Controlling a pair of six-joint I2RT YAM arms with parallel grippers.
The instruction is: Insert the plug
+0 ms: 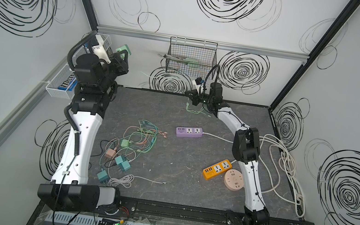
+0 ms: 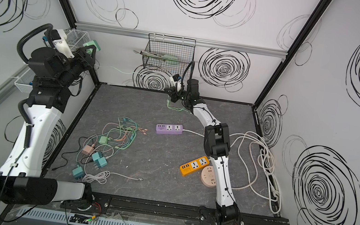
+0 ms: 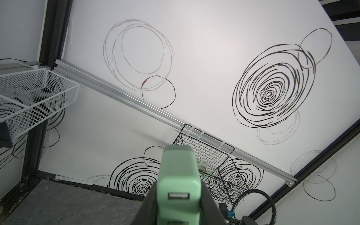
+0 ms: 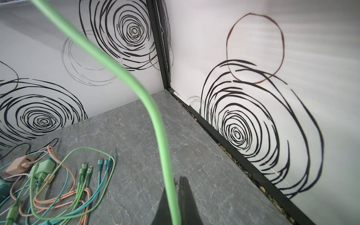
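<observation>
You have the left gripper (image 1: 122,55) clamped on the mint charger (image 3: 178,175), held high at the rear left with its visible USB port (image 3: 178,195) empty, and the right gripper (image 4: 174,185) pinched tight on the green cable (image 4: 155,120) low over the rear of the table (image 1: 166,164), well apart from the charger, so I judge insertion not yet begun.

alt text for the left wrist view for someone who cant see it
A green charger is clamped between the dark fingers of the left end effector, its USB port facing the camera. Behind it, a black wire basket hangs on a white wall covered in scribbled circles; a white mesh basket is also in view.
</observation>
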